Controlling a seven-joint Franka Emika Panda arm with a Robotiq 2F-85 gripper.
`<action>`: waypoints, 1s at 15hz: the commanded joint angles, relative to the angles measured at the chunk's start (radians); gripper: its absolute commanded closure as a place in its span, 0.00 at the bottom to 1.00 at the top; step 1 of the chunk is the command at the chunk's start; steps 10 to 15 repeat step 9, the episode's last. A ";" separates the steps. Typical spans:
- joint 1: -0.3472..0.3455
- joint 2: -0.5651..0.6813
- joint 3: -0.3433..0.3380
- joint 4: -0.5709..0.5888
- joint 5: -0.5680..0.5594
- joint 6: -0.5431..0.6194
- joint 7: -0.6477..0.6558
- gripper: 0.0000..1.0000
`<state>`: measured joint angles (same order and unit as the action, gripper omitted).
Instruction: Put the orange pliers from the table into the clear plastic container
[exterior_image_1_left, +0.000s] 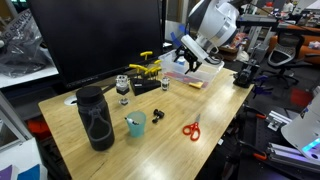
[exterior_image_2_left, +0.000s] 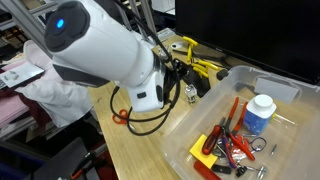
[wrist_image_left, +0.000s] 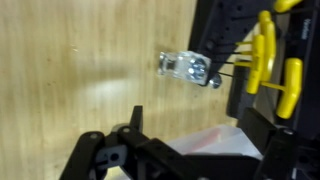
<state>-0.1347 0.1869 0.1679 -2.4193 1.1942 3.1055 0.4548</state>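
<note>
**Pliers in the tub, hand spread above the surface**

We see the orange pliers (exterior_image_2_left: 230, 118) lying inside the clear plastic container (exterior_image_2_left: 262, 78), reddish handles among a clutter of small parts and beside a blue bottle with a white cap (exterior_image_2_left: 260, 112).

The hand (wrist_image_left: 190, 132) hangs over the light wood surface (exterior_image_1_left: 210, 110) near the container's edge. Its fingers are spread apart, and we make out nothing pinched between them, only a pale, blurred shape in the gap.

Just ahead of it in the wrist view lie a small shiny metal piece (wrist_image_left: 187, 68) and some yellow-handled tools in a black holder (wrist_image_left: 265, 60).

Farther along the surface stand a black bottle (exterior_image_1_left: 96, 118) and a teal cup (exterior_image_1_left: 136, 123), with orange scissors (exterior_image_1_left: 191, 128) lying flat, well apart from the container.

In an exterior view the white arm (exterior_image_2_left: 100, 50) fills the foreground, hiding most of the hand and much of the surface.
</note>
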 joint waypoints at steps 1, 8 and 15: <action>-0.008 -0.017 -0.021 -0.069 -0.117 -0.180 0.004 0.00; 0.033 0.001 -0.057 -0.068 -0.107 -0.217 -0.013 0.00; 0.033 0.001 -0.057 -0.068 -0.107 -0.218 -0.013 0.00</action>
